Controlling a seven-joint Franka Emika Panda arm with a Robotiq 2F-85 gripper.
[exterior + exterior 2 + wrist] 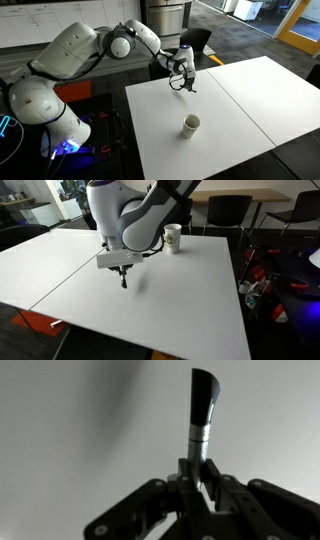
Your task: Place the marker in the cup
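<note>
My gripper (pixel 198 468) is shut on the marker (pixel 201 410), a short dark pen with a grey band that sticks out past the fingertips in the wrist view. In both exterior views the gripper (pixel 184 84) (pixel 123 278) hangs just above the white table, with the marker sticking out sideways. The cream cup (pixel 191 124) stands upright on the table, well away from the gripper; it also shows in an exterior view (pixel 173 238) near the table's far edge.
The white table (pixel 250 100) is made of two joined tops with a seam (pixel 70 275). Black chairs (pixel 195 42) stand beyond the table. The robot base and cables (pixel 70 140) are beside the table edge. Chairs (pixel 228 210) and clutter lie past the far side.
</note>
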